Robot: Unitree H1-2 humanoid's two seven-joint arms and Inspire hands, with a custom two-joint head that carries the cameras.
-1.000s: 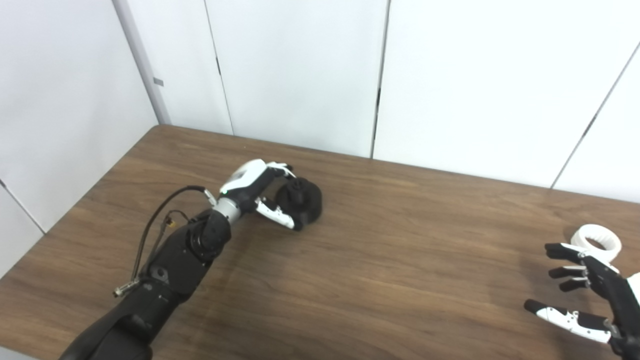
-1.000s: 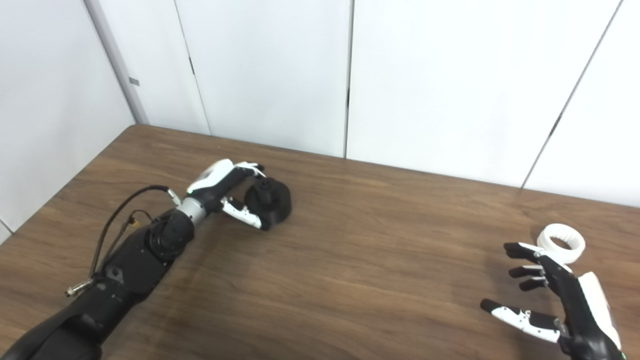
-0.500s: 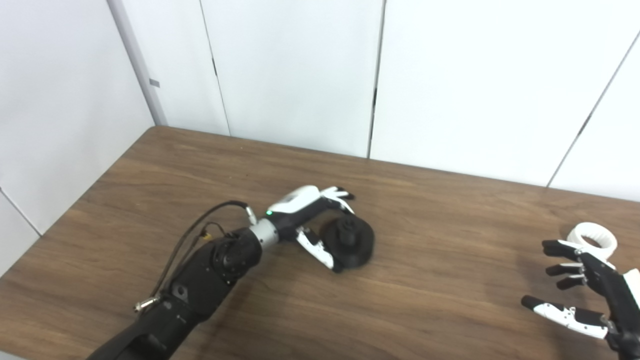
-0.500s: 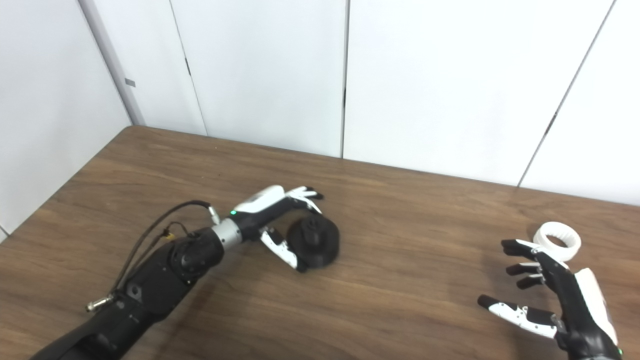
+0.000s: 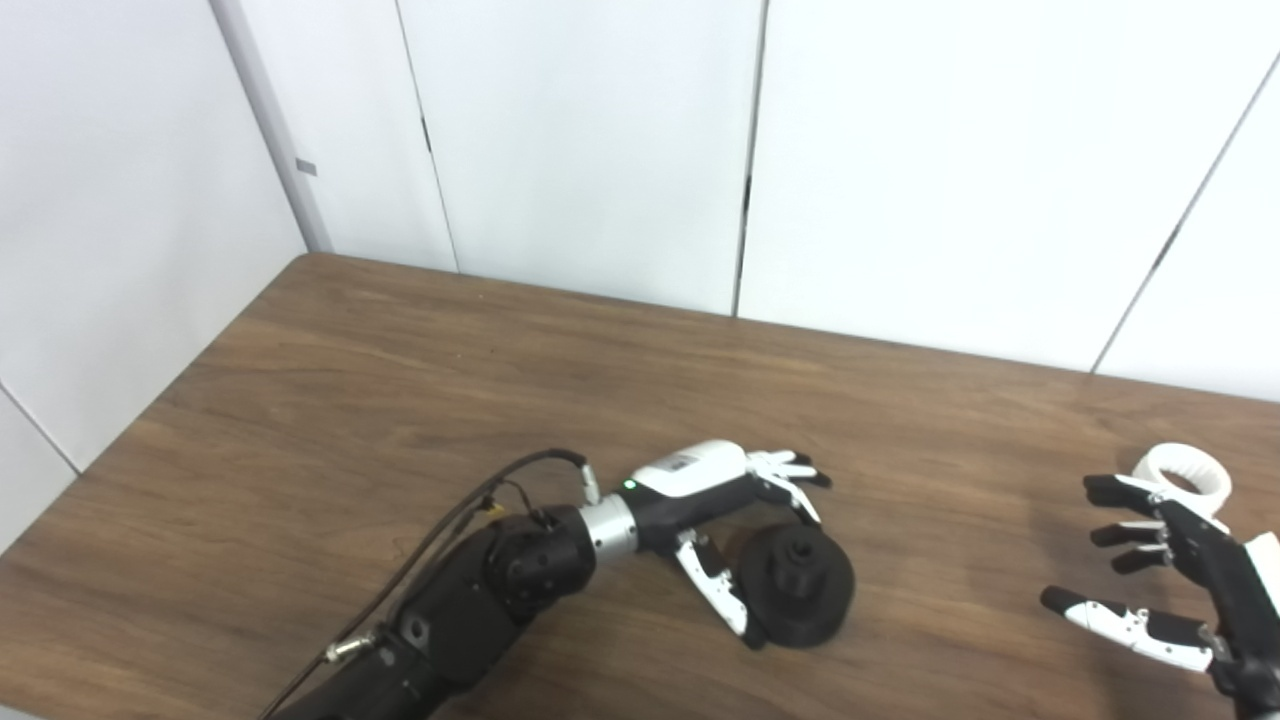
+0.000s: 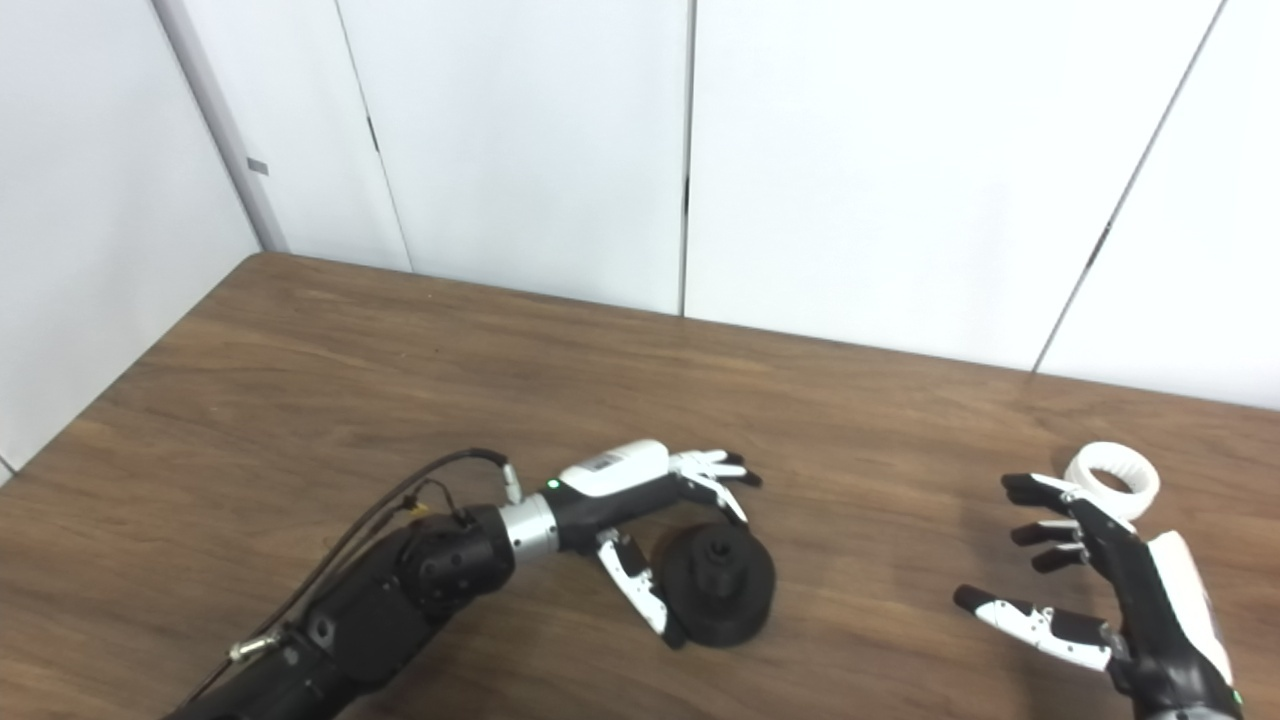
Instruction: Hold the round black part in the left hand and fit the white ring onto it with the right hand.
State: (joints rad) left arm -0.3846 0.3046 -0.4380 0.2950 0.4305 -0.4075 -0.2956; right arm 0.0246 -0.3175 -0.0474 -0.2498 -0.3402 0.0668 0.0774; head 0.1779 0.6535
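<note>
The round black part (image 5: 800,590) with a raised hub sits low at the table's middle front. My left hand (image 5: 745,520) spans it in a wide grip: the thumb presses its near-left rim and the fingers (image 5: 795,475) reach over its far side. Whether the part rests on the wood or hangs just above it is unclear. The white ring (image 5: 1185,478) lies flat on the table at the far right. My right hand (image 5: 1165,575) hovers open just in front of the ring, fingers spread, not touching it.
The brown wooden table (image 5: 420,400) runs to white wall panels (image 5: 600,140) at the back and left. The left arm with its black cable (image 5: 470,510) lies across the front left of the table.
My left hand has carried the black part from the table's back left toward the middle front. The right hand has hardly moved. The camera has shifted slightly.
</note>
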